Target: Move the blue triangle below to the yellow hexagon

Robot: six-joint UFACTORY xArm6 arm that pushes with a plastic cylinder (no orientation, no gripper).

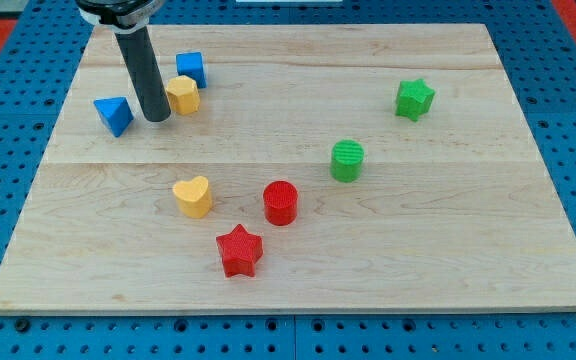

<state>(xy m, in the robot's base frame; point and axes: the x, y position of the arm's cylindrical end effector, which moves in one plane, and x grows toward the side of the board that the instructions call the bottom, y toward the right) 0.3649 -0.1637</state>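
Observation:
The blue triangle [114, 115] lies near the board's left edge, toward the view's top. The yellow hexagon [182, 95] sits to its right and slightly higher. My tip [155, 118] stands between them, just right of the triangle and at the lower left of the hexagon, close to or touching the hexagon. The dark rod rises from the tip to the view's top.
A blue cube [191, 68] sits just above the hexagon. A yellow heart [193, 197], a red cylinder [280, 203] and a red star [239, 250] lie in the lower middle. A green cylinder [347, 160] and a green star [414, 99] lie on the right.

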